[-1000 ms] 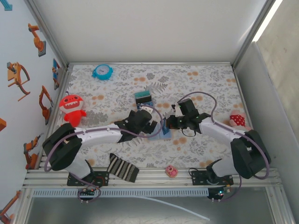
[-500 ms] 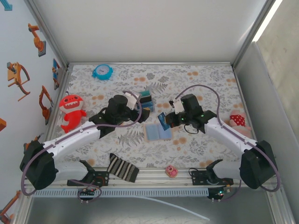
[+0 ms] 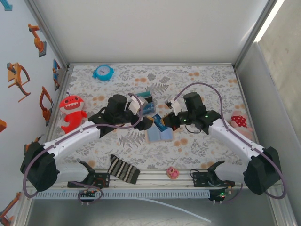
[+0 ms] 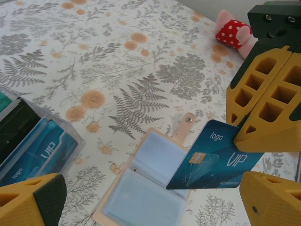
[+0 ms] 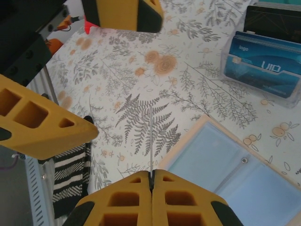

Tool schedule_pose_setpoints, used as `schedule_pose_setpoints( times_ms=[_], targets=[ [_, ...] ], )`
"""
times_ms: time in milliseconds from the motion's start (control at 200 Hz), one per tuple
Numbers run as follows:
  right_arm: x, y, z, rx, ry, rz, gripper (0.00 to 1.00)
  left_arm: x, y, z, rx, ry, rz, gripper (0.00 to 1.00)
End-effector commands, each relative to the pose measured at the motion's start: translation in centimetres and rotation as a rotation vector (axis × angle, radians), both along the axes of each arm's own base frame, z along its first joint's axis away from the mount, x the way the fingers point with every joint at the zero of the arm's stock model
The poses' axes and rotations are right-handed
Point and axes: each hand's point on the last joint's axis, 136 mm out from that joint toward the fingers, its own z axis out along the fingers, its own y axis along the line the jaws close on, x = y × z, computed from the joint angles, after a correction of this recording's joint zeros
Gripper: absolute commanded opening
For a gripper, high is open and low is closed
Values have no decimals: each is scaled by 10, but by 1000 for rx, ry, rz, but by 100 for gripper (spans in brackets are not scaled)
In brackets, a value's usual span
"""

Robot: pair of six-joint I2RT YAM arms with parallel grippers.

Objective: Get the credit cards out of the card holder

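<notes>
Right gripper (image 5: 151, 182) pinches a card (image 4: 214, 157) (long axis roughly level) well above the card holder (image 4: 141, 188). Left gripper (image 3: 146, 114) gapes wide alongside.

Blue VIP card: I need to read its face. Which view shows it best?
Left wrist: the blue VIP card faces it, print readable, pinched by the right claw. Right wrist sees the card edge-on; top external shows it small.

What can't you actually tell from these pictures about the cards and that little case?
- Whether any cards are left in the card holder: left wrist view, the blue card in the right gripper covers part of it.
- How many cards fill the clear box: left wrist view, the picture's edge cuts it off.
- The card's printed face: right wrist view, seen edge-on as a thin line.
</notes>
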Motion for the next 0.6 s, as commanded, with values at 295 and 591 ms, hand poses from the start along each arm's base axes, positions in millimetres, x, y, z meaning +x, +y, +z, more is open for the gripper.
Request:
schedule_pose_setpoints(
  times_ms=[295, 591],
  targets=[
    [-30, 8, 33, 69, -72, 206, 0, -31, -22, 6, -27, 76, -258, 74],
    [-35, 10, 35, 74, -77, 261, 0, -40, -27, 3, -35, 118, -320, 44]
  ],
)
